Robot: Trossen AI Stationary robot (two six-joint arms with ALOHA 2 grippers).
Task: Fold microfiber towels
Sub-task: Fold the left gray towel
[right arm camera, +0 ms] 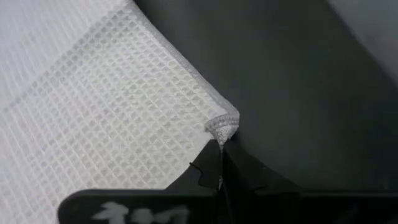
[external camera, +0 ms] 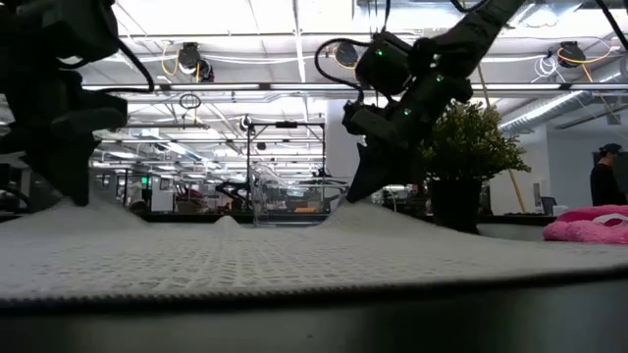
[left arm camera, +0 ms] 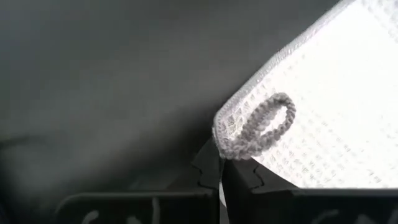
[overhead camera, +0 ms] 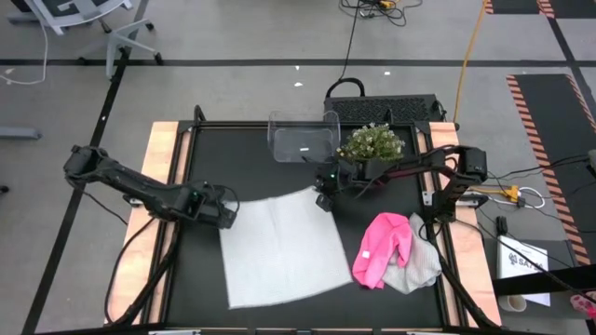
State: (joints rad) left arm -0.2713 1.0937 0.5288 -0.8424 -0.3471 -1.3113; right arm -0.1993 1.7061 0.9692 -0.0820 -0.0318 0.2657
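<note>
Towel (overhead camera: 279, 249) first: in the high view a white waffle-weave microfiber towel is spread flat on the black table (overhead camera: 200, 288), with the left gripper (overhead camera: 226, 216) clamped on its far left corner and the right gripper (overhead camera: 323, 200) clamped on its far right corner. A pink towel (overhead camera: 380, 249) is bunched up on a second pale towel (overhead camera: 417, 268) near the right edge, and a clear plastic bin (overhead camera: 303, 138) and a potted plant (overhead camera: 371, 144) are parked at the back.

In the low view both far corners are seen pulled up into little peaks under the fingers, so the cloth can be judged light and totally limp, nothing stiff about it. Sag in the middle should be expected once it's lifted.

In the left wrist view the jaws are shut tight on the corner right by the hanging loop (left arm camera: 261, 127). Only the very edge seems pinched, so a slip is possible.

In the right wrist view the jaws are likewise closed on the bare corner tip (right arm camera: 222, 127). Corners look like the right place to hold it; both should probably be carried toward the near edge together so the fold lands square.
</note>
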